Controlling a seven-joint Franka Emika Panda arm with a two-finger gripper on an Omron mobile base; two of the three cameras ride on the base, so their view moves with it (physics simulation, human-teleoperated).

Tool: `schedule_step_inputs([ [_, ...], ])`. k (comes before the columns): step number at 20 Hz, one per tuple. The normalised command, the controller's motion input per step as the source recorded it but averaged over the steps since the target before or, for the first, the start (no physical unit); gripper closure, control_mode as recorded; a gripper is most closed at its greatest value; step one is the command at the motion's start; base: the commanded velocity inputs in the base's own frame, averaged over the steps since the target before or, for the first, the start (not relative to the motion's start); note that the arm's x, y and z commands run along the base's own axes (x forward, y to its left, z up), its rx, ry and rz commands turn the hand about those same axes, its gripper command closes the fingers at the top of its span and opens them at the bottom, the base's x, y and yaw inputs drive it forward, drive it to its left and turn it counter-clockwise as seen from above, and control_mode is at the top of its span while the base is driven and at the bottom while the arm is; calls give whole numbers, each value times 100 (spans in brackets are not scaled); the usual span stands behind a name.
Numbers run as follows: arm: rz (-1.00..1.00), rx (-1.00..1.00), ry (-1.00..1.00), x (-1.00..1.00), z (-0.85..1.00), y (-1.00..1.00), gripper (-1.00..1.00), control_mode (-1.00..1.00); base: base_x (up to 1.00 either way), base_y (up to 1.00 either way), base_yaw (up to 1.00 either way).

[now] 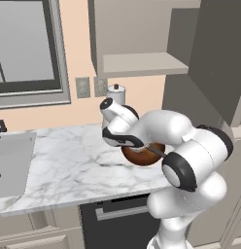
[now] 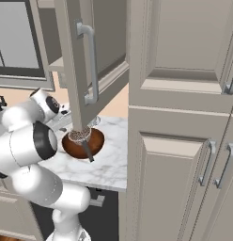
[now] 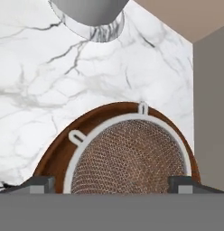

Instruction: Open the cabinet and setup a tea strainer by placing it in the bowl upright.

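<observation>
The cabinet (image 2: 78, 66) door hangs wide open, and its silver handle (image 2: 91, 63) faces the right base camera. Inside, one shelf (image 1: 142, 63) shows bare.

Below it, on the white marble desk (image 1: 69, 160), sits the brown bowl (image 2: 83, 143). The tea strainer (image 3: 129, 155) rests inside the bowl with its open side up. Its mesh cup fills much of the bowl, and its thin handle (image 2: 87, 151) sticks out over the front rim.

The tool (image 3: 111, 184) hangs right above the strainer. Its two dark fingertips (image 3: 39, 184) stand far apart, one on each side of the mesh ring, and they hold nothing.

A paper towel roll (image 1: 115, 94) stands on the desk behind the bowl, by the wall. A sink (image 1: 13, 165) lies at the left end of the desk.
</observation>
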Motion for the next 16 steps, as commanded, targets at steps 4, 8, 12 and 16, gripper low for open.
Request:
schedule_step_inputs([
  [4, 0, 1, 2, -2, 32, 0, -100, -100, 0, 0, 0],
  [8, 0, 1, 2, -16, 25, 0, -100, -100, 0, 0, 0],
  [12, -3, 3, 0, -50, 6, 0, -100, -100, 0, 0, 0],
  [16, -12, 10, 6, -71, 2, -17, -100, -100, 0, 0, 0],
])
